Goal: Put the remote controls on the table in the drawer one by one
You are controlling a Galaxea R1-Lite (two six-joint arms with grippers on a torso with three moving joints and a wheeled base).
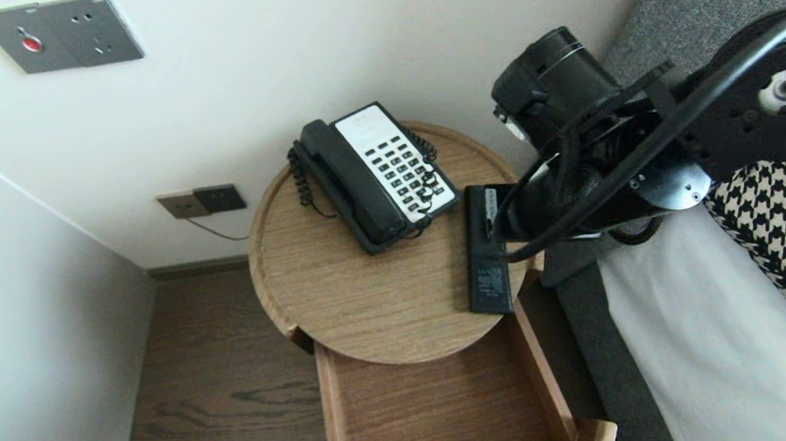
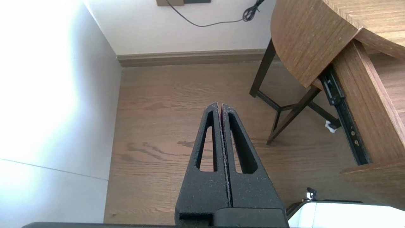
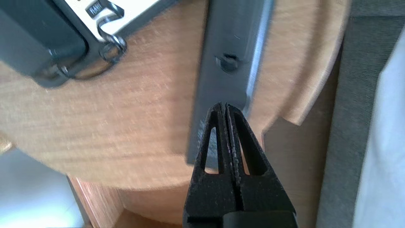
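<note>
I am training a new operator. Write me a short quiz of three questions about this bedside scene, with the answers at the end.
1. True or false: the right gripper is shut and sits over the black remote.
2. Where does the telephone stand? A) on a chair B) on the round table C) on a shelf
3. What surface lies beneath the left gripper?
Key: 1 true; 2 B; 3 the wooden floor.

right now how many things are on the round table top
2: a telephone toward the wall, and a black remote at the edge by the bed, below the shut right claw. The arm may hide more.
</note>
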